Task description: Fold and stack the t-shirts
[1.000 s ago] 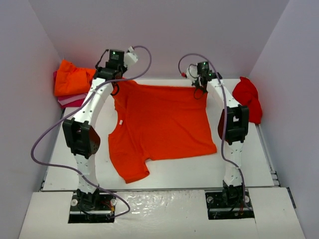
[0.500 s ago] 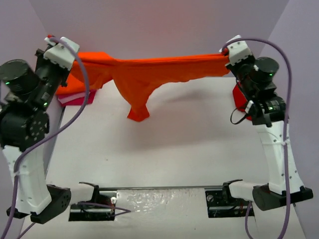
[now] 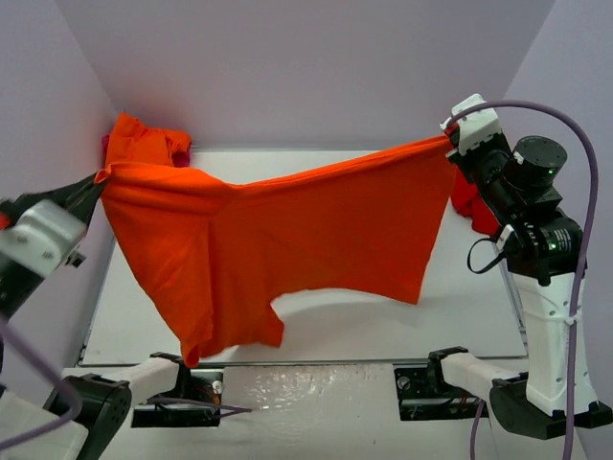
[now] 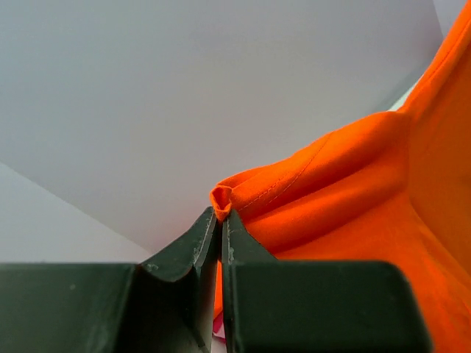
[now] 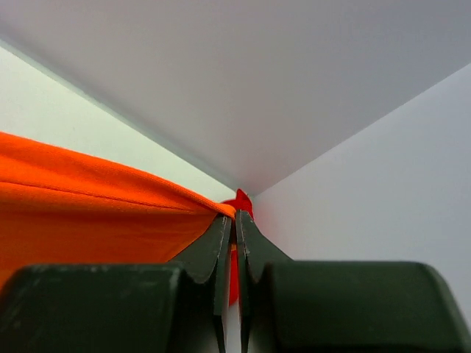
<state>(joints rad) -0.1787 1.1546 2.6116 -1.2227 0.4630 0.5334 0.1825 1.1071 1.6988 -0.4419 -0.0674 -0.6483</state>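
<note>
Half a second on, the orange t-shirt [image 3: 287, 240] has opened from a taut band into a hanging sheet over the table [image 3: 383, 321], the left arm swung higher. Left gripper [image 4: 221, 215] and right gripper [image 5: 234, 220] each pinch a corner tight. Spreading seems in hand; next, probably, laying it flat, unbunched

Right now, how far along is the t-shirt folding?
Possibly done: a pile in the far left corner, orange on pink. In hand: the orange t-shirt hangs unfolded in the air, pinched by the left gripper and right gripper at opposite ends. Left: lay it down, fold it, stack it, then the red shirt by the right wall.
</note>
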